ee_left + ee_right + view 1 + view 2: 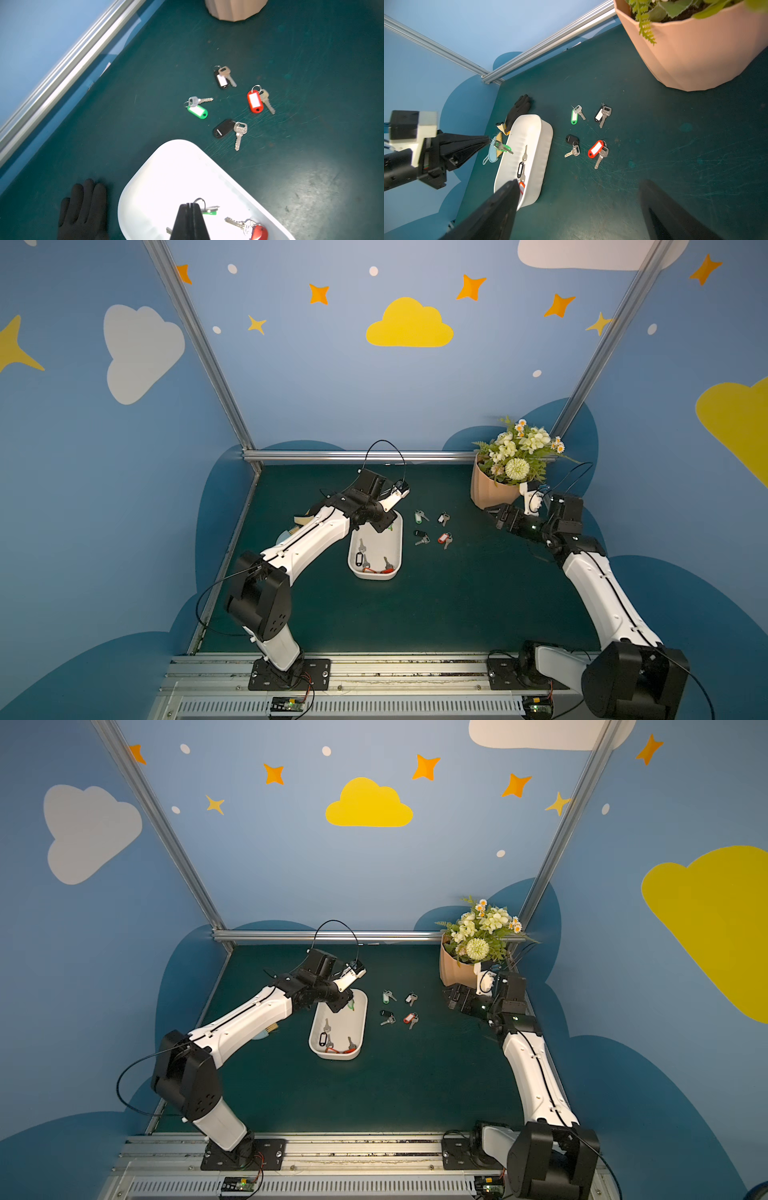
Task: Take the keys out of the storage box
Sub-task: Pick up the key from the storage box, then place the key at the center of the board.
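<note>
**Green-tagged key aloft, ready to join the pile**

On the tabletop (457, 605), the storage box (384, 541) holds roughly three keys (359, 560) at its 6 o'clock end. The left claw (486, 140), clamped on a green-tagged key (503, 148), hangs over the 12 o'clock end. The next move, I judge, is carrying it toward 3 o'clock, where four keys (444, 538) lie. The right claw (579, 185) gapes empty.

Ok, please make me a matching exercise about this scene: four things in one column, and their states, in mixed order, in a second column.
Column one:
1. left pincer
2. right pincer
3. storage box
4. flower pot

Column two:
a. open, holding nothing
b. holds flowers
c. shut on the green-tag key
d. has keys inside

Pairs: 1-c, 2-a, 3-d, 4-b.
</note>
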Available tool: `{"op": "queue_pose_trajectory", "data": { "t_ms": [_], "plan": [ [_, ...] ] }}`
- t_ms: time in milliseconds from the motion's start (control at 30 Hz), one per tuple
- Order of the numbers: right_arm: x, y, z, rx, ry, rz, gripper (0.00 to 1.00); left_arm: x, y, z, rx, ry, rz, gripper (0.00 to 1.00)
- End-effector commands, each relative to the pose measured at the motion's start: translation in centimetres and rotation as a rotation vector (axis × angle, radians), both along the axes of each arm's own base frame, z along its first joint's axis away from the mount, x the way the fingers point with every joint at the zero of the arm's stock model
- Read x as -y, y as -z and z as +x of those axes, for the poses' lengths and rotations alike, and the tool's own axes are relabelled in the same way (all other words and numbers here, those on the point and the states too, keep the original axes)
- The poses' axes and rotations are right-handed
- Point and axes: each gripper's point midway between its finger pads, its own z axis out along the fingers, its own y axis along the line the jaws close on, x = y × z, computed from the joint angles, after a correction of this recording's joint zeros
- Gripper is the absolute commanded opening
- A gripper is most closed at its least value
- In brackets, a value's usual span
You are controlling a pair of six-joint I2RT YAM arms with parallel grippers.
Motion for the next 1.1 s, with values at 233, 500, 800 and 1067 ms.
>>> {"op": "queue_pose_trajectory", "data": {
  "t_ms": [233, 500, 800, 1067],
  "plan": [
    [1.3, -1.0, -1.6, 0.035, 0.06, 0.006, 0.98, 6.2, -2.2, -3.3, 0.041, 0.147, -0.042, 0.03],
    [1.7, -1.3, -2.2, 0.073, 0.066, -0.023, 0.98, 9.0, 2.7, -4.8, -0.073, 0.195, 0.01, 0.03],
    [1.9, -0.7, -2.3, 0.06, 0.068, -0.025, 0.98, 8.8, 8.3, -5.4, -0.176, 0.193, 0.115, 0.03],
    [2.1, -0.4, -2.3, 0.057, 0.072, -0.029, 0.98, 8.8, 11.4, -4.8, -0.219, 0.189, 0.189, 0.03]
  ]
}}
